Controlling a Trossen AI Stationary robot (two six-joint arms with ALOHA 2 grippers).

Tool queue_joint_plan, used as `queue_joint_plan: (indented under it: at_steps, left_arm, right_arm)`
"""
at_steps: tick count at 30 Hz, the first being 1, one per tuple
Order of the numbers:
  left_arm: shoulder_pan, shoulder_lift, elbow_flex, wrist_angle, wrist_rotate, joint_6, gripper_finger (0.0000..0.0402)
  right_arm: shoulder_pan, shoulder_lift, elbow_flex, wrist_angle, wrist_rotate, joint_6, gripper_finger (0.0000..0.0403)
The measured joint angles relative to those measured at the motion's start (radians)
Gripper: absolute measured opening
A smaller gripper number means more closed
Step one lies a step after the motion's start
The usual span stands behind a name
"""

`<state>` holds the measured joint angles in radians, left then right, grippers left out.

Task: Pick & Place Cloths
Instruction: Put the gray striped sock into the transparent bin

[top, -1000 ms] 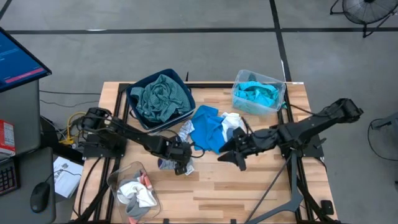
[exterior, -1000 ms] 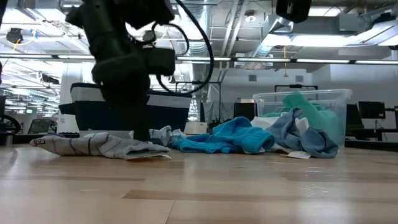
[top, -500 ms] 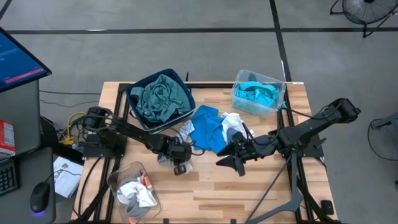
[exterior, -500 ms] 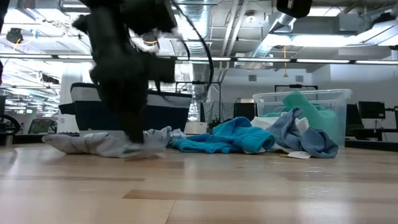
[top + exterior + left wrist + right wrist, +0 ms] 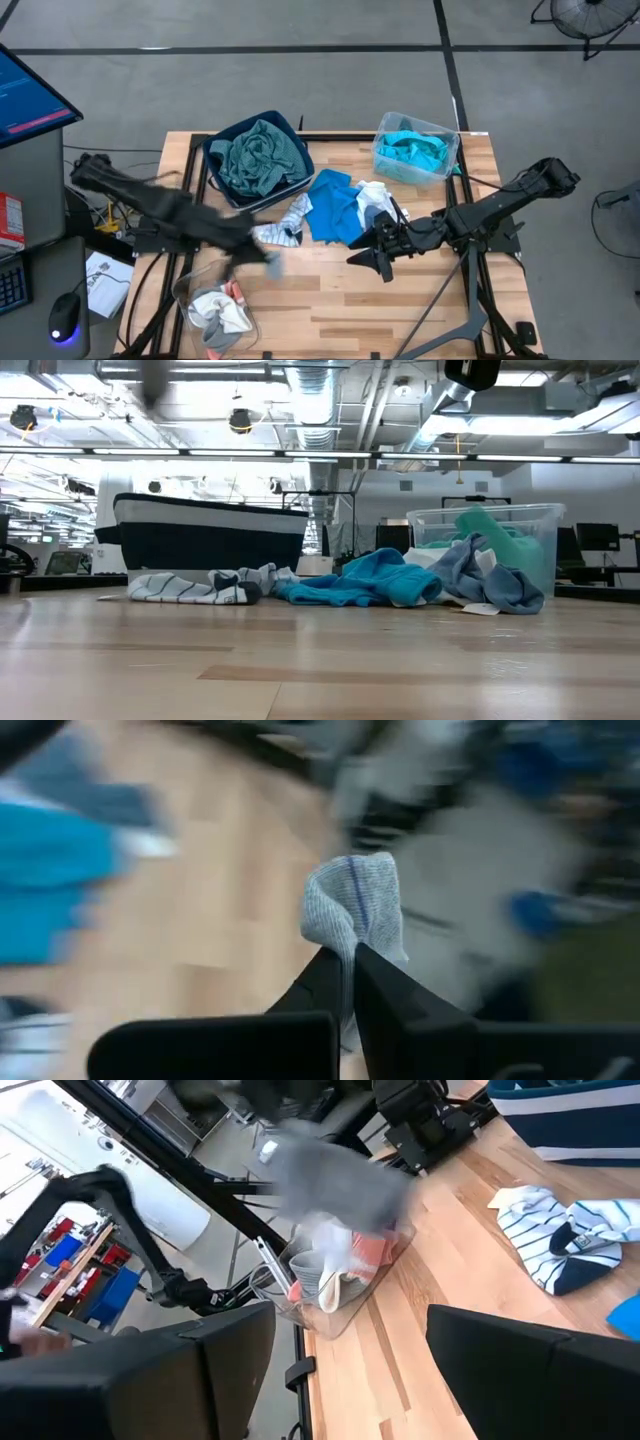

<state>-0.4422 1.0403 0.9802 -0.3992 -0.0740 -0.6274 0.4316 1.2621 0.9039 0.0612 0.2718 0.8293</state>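
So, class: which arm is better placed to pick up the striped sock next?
The right. Its open gripper hangs free near the striped sock, while the left gripper is shut on a grey sock.

Pale grey sock (image 5: 352, 910) with a thin blue stripe pinched in the dark left hand (image 5: 345, 982), white-and-navy striped cloth (image 5: 284, 225), bright blue top (image 5: 335, 205), teal-green shirt (image 5: 257, 154) in a dark blue bin (image 5: 222, 188), light wood table (image 5: 400, 300).
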Motion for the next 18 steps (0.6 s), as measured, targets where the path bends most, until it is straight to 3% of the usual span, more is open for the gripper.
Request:
queue_joint_plan:
  at_steps: [3, 7, 11, 18]
  left_arm:
    - [-0.134, -0.126, 0.000, -0.002, 0.005, -0.090, 0.0000]
    - [-0.333, -0.186, 0.002, -0.038, -0.144, -0.143, 0.0000]
    - [-0.472, -0.127, 0.001, -0.120, -0.202, -0.185, 0.0000]
    - [-0.599, 0.057, -0.001, -0.291, -0.206, -0.349, 0.0000]
  right_arm:
    - [0.000, 0.000, 0.000, 0.000, 0.000, -0.002, 0.0255]
    - [0.000, 0.001, 0.000, 0.000, 0.002, -0.024, 0.0255]
    - [0.000, 0.002, 0.000, 0.000, 0.002, -0.028, 0.0255]
    - [-0.004, 0.002, 0.000, -0.050, 0.007, -0.061, 0.0255]
